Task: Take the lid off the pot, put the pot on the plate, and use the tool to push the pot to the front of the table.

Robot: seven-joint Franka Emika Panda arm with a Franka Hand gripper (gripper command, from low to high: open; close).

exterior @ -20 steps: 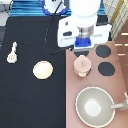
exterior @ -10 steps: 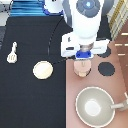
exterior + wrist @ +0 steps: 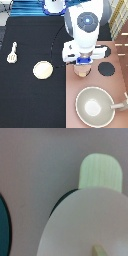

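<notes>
In the middle right of the exterior view, the gripper (image 3: 82, 64) was held directly above the pot (image 3: 81, 73). The white hand covered most of the pot, so that only its lower, pink-beige part could be seen under it. Whether the gripper was open or closed could not be told, and no contact with the pot could be confirmed.

The pot was placed on the pinkish-brown stove top (image 3: 72, 100), near the stove's left edge, just beside the black surface (image 3: 30, 100). In the wrist view the lid (image 3: 85, 228) was seen from close by as a wide pale-pink disc, and a part of its small knob (image 3: 100, 250) was shown at the frame's lower edge. A pale greenish rounded tab (image 3: 101, 173) was seen beyond the rim of the lid, and a thin dark edge was visible along the same rim. The lid was thus not yet taken off the pot.

The plate (image 3: 43, 69) was lying on the black surface to the left of the pot, apart from it, and nothing was placed on it. The tool (image 3: 12, 53) was lying further to the left, near the left edge of the exterior view, well apart from the gripper. A black burner (image 3: 106, 69) was seen to the right of the pot. The large grey sink basin was in the lower right of the frame, with its faucet at the right.
</notes>
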